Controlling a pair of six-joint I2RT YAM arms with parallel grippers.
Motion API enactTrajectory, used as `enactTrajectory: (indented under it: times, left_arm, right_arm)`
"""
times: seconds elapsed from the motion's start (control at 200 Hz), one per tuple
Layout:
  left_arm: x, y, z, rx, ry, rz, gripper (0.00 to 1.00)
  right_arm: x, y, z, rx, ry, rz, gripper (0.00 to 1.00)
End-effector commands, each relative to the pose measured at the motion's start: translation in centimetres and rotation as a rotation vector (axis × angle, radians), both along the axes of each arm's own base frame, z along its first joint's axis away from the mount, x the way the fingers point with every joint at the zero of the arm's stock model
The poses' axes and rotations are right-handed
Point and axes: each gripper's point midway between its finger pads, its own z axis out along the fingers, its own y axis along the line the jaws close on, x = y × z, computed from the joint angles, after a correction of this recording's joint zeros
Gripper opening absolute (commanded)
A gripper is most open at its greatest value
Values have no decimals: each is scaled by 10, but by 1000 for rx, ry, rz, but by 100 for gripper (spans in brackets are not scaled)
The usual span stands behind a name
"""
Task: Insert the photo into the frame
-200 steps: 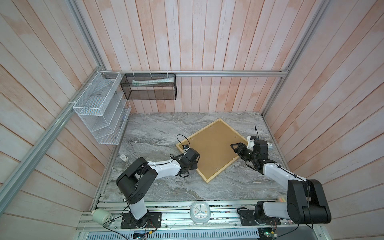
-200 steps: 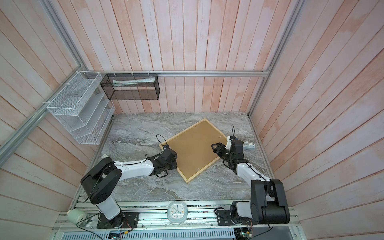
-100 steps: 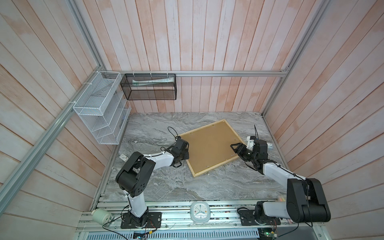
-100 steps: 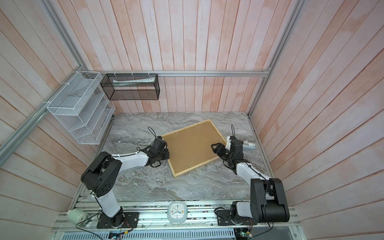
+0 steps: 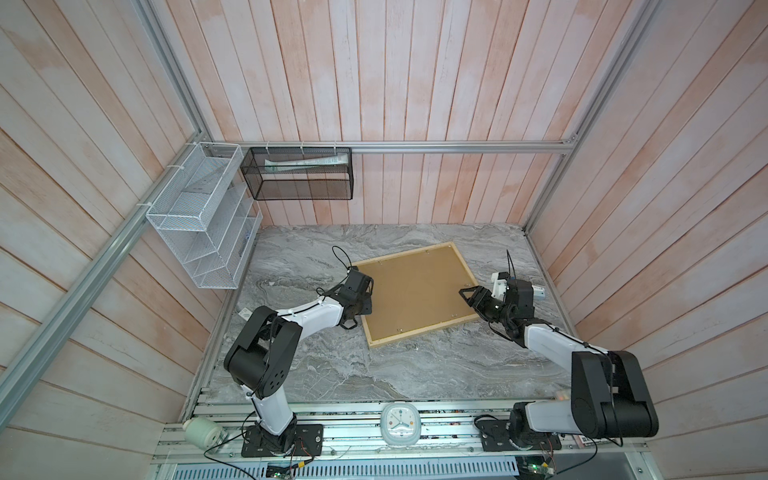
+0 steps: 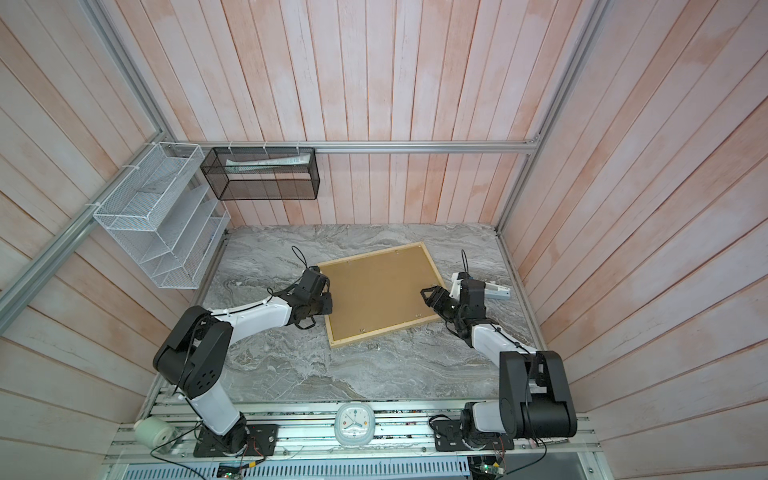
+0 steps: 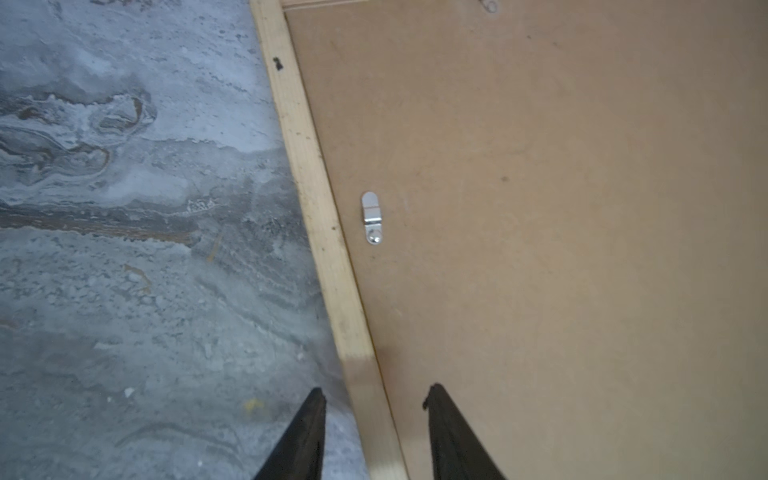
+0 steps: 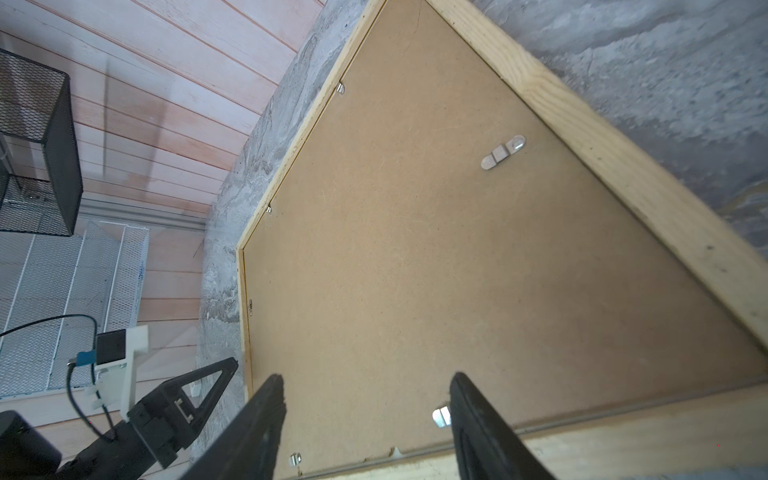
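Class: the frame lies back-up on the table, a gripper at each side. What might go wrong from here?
The left gripper straddles the frame rail with jaws apart; pulling there may skew the frame. Some clips at the backing board edge look latched, so the board might resist lifting. The photo is not in view; whether it already lies underneath cannot be told.

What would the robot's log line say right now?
frame: face-down, backing board inside | photo: not visible | left gripper: open, astride frame edge | right gripper: open, above backing board
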Motion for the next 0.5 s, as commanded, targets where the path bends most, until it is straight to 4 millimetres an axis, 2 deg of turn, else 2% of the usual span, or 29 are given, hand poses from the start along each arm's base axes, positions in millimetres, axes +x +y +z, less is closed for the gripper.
enactTrajectory:
  times: [0.0, 0.13, 0.29, 0.495]
  left_arm:
    - [-19, 6, -5, 33, 40, 35, 44]
    - [-26, 7, -15, 39, 73, 55, 44]
    - [-27, 8, -16, 45, 76, 68, 44]
    - [-28, 1, -23, 36, 101, 33, 42]
  right_arm:
    - [3, 3, 3, 17, -17, 15, 64]
    - [2, 4, 2, 24, -16, 20, 64]
    - [1, 4, 2, 23, -18, 20, 64]
    - [1, 4, 2, 27, -16, 21, 64]
